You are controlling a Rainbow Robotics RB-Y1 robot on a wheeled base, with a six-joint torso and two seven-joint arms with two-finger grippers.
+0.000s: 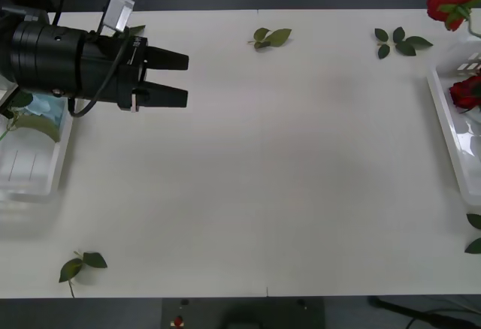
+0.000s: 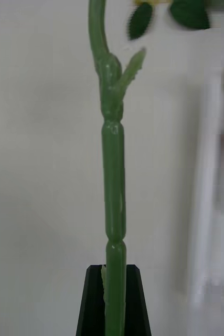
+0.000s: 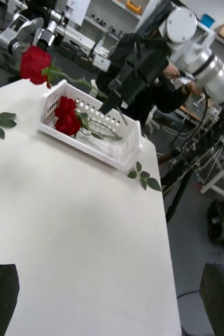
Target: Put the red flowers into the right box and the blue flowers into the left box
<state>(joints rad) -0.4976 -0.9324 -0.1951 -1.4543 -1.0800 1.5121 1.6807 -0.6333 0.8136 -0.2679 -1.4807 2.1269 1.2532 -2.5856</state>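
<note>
Closest to us, the left gripper (image 1: 169,78) is a black matte cylinder ending in two short wedge-shaped fingers; they stand apart with nothing between them, above the white table (image 1: 263,164) at about 10 o'clock. Under its arm, at 9 o'clock, we see the left box (image 1: 34,170), a shallow translucent white plastic tray with a raised rim, and inside it the blue flowers (image 1: 46,107), a soft pale cluster with a large green leaf.

On the other side, the right gripper (image 2: 115,302) is clenched on a smooth, jointed, plastic-looking green stem; this stem belongs to one of the red flowers (image 3: 34,64), a compact deep-red bloom which hangs in the air over the far end of the right box (image 3: 98,137). That box is a white tray with slotted walls, at 3 o'clock on the table, and two more red blooms lie in it with thin stems.

Loose leaf sprigs (image 1: 270,38) lie on the bare table: at 12 o'clock, at 1 o'clock, at 7 o'clock and beside the right box at 4 o'clock. None touches a box.
</note>
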